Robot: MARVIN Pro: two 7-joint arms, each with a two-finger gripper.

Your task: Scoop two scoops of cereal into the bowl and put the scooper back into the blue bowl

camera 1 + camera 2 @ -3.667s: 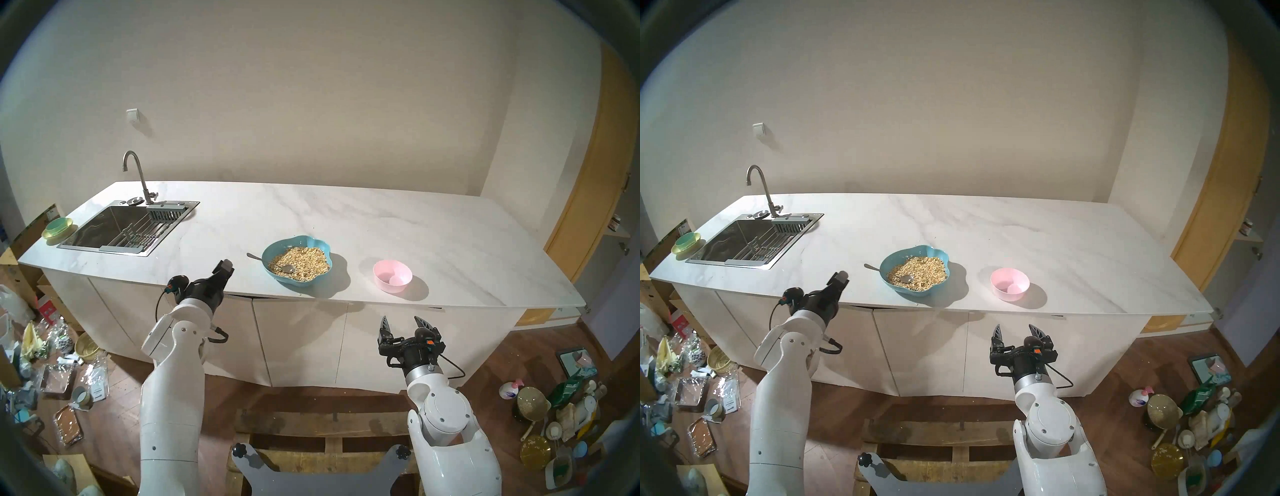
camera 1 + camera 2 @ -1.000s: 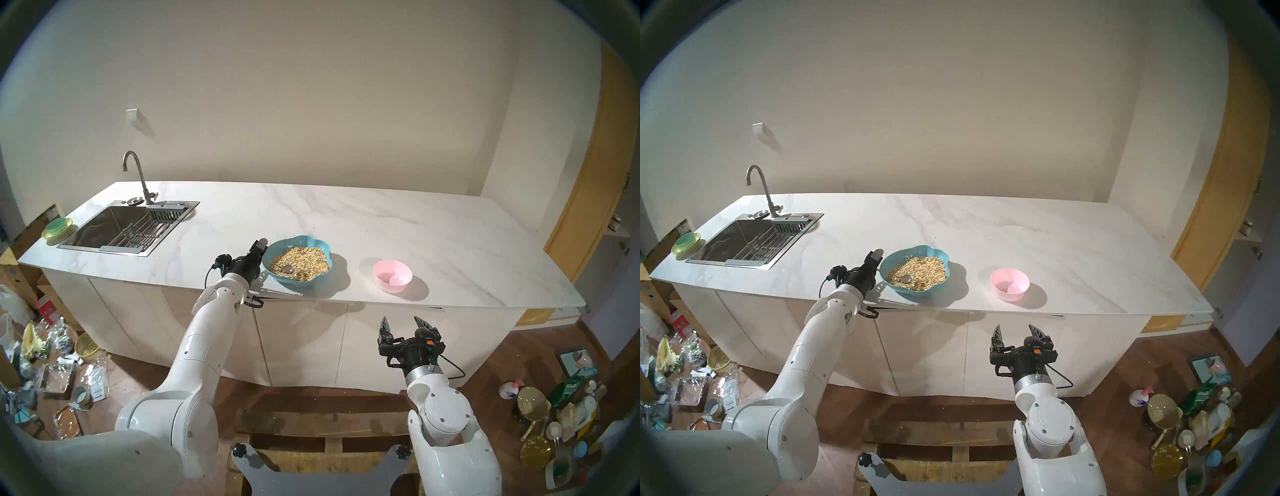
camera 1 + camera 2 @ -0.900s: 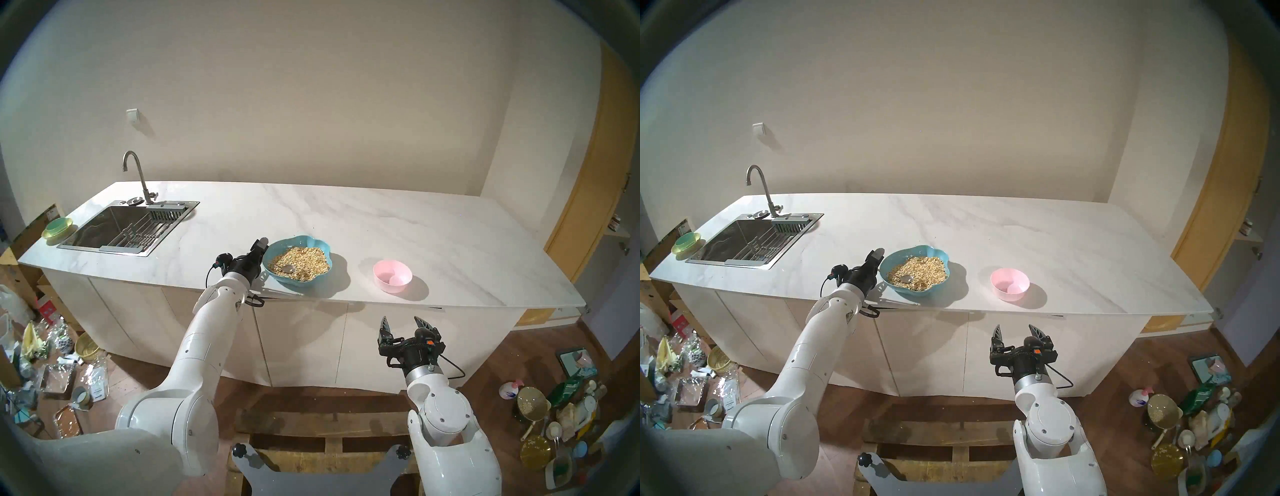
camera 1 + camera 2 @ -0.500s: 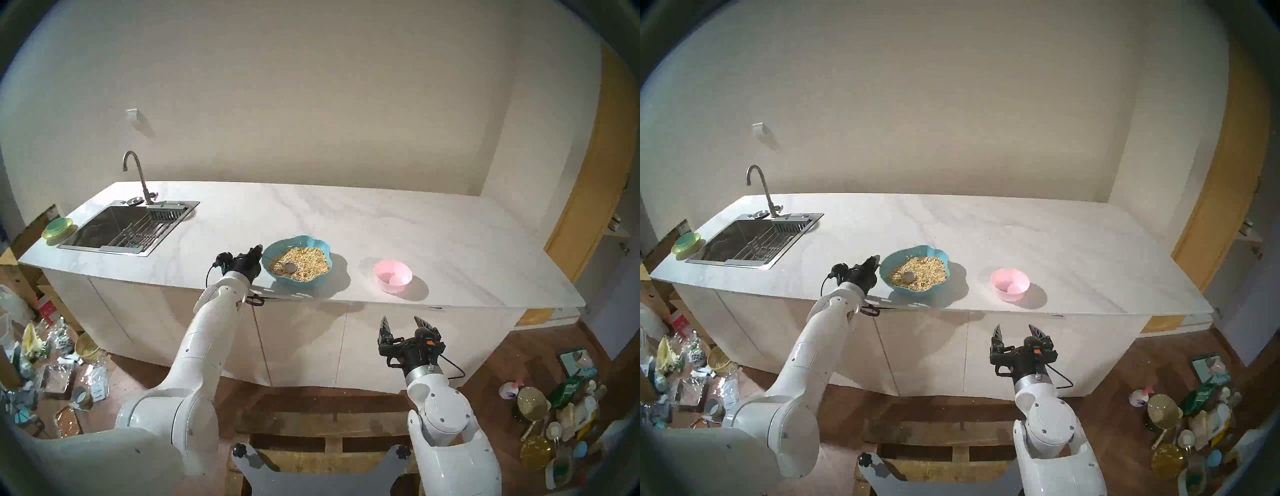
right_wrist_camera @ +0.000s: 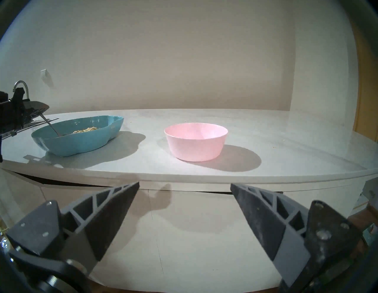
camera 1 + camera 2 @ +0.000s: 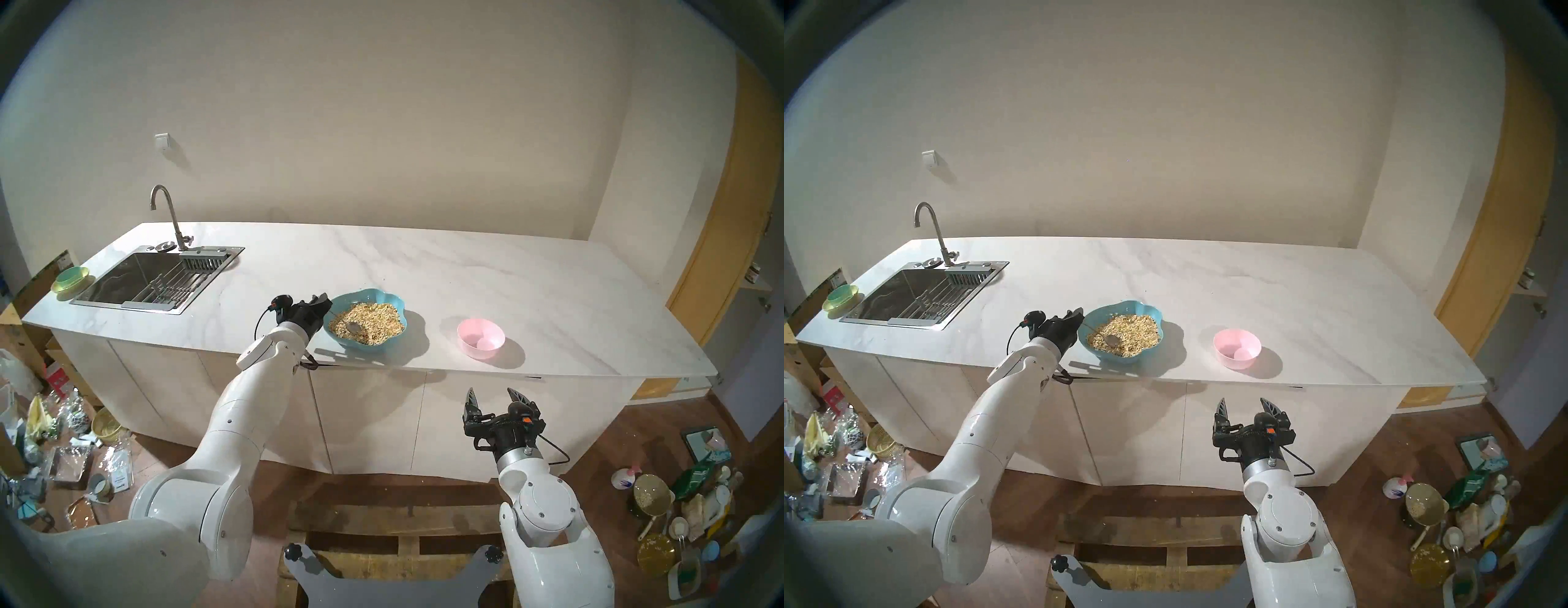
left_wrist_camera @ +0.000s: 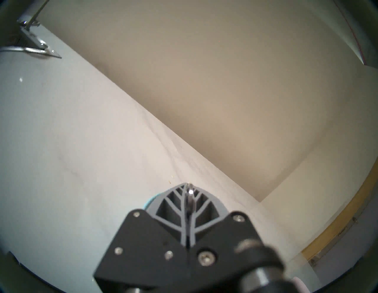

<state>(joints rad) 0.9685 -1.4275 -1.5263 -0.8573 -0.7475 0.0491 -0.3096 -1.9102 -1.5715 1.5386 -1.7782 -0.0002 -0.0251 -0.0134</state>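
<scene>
Left gripper [image 6: 324, 302] jaws clamped, right gripper [image 6: 497, 397] jaws apart.

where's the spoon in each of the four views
Head stereo left: the spoon is left of centre, head on the cereal, handle slanting up to the left gripper.
Head stereo right: same pose, a little further left.
Left wrist: only the handle tip, pinched between the shut fingers.
Right wrist: far left, the handle slants down into the bowl.
Shared landmark: the blue bowl, a sliver in the left wrist view.

Polished marble-look counter [image 6: 424, 271], brushed steel sink [image 6: 140, 276], shiny metal spoon [image 6: 345, 321], smooth pink plastic bowl [image 6: 480, 339]
</scene>
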